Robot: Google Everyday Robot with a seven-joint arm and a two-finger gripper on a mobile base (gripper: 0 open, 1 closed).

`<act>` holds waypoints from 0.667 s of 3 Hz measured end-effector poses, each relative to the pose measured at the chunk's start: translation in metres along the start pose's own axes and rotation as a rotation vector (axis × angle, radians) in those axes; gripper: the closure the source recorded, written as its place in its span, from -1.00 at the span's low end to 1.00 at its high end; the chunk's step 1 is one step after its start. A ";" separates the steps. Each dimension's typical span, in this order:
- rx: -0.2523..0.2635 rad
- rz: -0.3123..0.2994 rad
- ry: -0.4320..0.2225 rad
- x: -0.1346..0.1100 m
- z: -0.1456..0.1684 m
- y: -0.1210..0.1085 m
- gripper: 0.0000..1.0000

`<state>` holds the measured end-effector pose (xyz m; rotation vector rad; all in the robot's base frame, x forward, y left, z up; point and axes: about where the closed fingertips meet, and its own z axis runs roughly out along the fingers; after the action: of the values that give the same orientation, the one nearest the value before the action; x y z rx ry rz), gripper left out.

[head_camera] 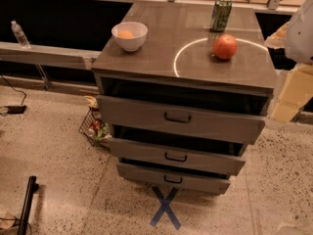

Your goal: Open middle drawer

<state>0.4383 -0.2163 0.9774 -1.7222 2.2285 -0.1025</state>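
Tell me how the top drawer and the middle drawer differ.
The top drawer has a taller, wider front than the middle drawer. The top drawer shows a larger dark opening than the middle drawer. Both are grey-brown and partly open. The gripper is at the right edge, beside the top drawer.

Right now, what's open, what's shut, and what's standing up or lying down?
top drawer, part way open
middle drawer, part way open
bottom drawer, open a little
white bowl, upright, something orange inside
green can, standing upright
gripper, at the right edge, touching no handle
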 end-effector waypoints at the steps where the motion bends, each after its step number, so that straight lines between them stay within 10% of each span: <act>1: 0.000 0.000 0.000 0.000 0.000 0.000 -1.00; 2: -0.024 0.022 -0.044 0.016 0.026 0.015 -1.00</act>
<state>0.4286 -0.2237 0.9454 -1.6957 2.2246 -0.0320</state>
